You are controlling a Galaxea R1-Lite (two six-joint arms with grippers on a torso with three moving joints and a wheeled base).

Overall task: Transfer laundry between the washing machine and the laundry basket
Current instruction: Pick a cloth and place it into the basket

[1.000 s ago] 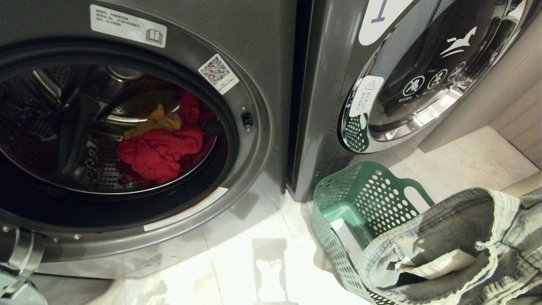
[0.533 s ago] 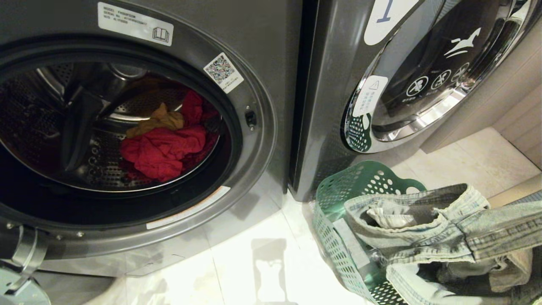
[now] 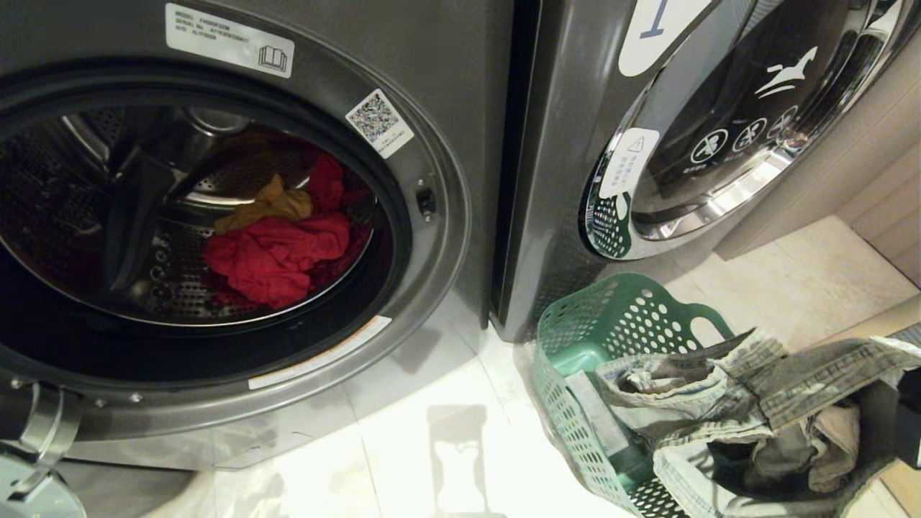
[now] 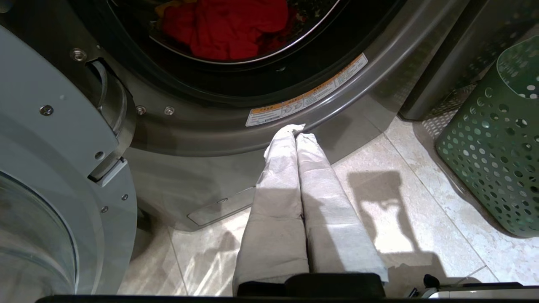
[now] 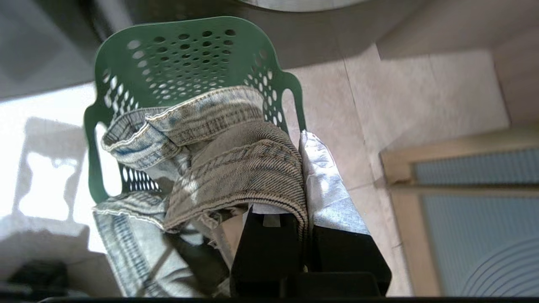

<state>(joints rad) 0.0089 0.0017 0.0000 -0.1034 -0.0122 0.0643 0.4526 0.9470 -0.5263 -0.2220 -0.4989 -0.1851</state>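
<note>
While my right pincer (image 5: 305, 176) pinched the faded denim garment (image 5: 219, 155) over the green laundry basket (image 5: 185, 50) (left one pressed together, idle), a trailing leg risked draping outside its rim.

The washing machine (image 3: 446, 216) stands at the left with its door open, and a second machine (image 3: 547, 216) stands directly to its right, door shut. Inside the open drum (image 3: 144, 288) lie two garments (image 3: 273, 259), one behind the other. The laundry basket (image 3: 611, 324) sits on the floor (image 3: 432, 446) in front of the second machine. A faded denim garment (image 3: 719, 388) hangs over the basket's mouth, partly inside it, held from the right by the right gripper (image 5: 305, 176). The left gripper (image 4: 295, 131) hangs low before the open machine's lower rim.
</note>
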